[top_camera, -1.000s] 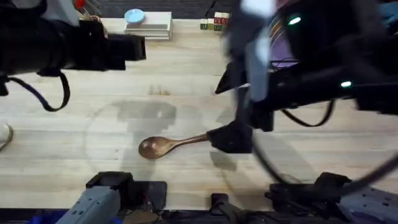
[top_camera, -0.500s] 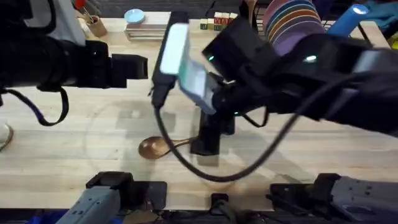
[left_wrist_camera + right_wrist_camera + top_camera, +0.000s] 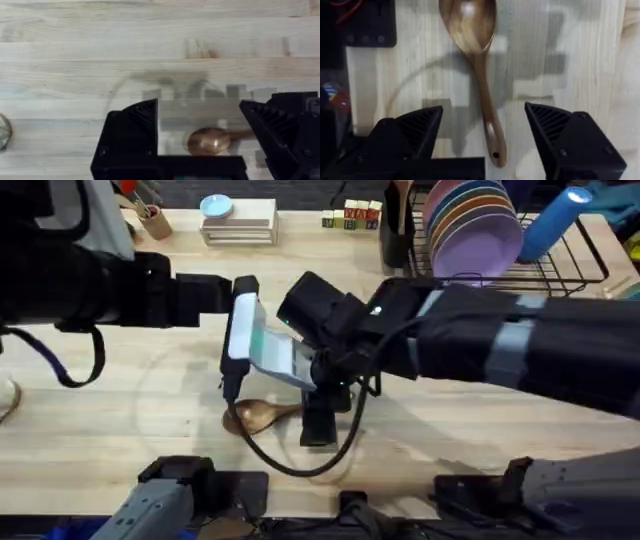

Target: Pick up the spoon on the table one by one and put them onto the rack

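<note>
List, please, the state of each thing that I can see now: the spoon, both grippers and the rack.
spoon: lying flat on the table, not gripped.
right gripper: fingers open, one on each side of the spoon handle, not closed on it.
left gripper: fingers open, holding nothing, above the table.
rack: at the far right of the table, holding upright colourful plates.

1. Left arm (image 3: pixel 110 285) — matte black, boxy links, with a black cable looping beneath it.
2. Right arm (image 3: pixel 500 350) — black with grey bands, a white-and-teal wrist module, black ribbed fingers (image 3: pixel 412 132).
</note>
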{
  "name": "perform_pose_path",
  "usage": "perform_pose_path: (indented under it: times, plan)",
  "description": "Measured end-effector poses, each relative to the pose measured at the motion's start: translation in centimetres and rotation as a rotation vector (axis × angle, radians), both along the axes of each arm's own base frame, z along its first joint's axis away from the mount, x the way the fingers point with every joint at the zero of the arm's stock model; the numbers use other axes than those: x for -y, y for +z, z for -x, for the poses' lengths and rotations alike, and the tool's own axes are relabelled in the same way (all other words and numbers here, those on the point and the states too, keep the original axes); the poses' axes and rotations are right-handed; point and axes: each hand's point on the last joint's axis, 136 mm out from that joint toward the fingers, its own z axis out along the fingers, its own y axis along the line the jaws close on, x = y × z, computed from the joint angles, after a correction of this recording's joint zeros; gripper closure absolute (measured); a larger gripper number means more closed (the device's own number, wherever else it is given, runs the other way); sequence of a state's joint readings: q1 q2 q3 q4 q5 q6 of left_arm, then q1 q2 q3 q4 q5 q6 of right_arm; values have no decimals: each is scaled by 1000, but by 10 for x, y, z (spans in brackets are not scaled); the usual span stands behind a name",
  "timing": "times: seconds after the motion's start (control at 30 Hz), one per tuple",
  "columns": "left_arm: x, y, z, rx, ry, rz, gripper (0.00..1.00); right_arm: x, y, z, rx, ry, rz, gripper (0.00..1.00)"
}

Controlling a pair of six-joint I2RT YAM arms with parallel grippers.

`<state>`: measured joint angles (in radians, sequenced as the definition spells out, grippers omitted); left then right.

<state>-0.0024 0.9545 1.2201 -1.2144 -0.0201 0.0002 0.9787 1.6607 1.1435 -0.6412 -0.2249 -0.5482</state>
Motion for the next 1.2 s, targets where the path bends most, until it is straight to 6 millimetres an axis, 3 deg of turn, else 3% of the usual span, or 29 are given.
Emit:
perform_pose_path:
  times: [0.33,0.73,0.97,1.2]
  plan:
    - [-11,1,0,3,36,-54,9,-5,-17,-3,-6,12,16,5]
    - [-87,10,6,49,378,-86,10,-7,-18,-4,2,24,11,5]
    - [-113,26,-2,144,463,-104,10,-10,-17,-6,10,25,-1,5]
    - [-120,31,-3,168,486,-111,8,-20,-13,-12,41,28,-44,5]
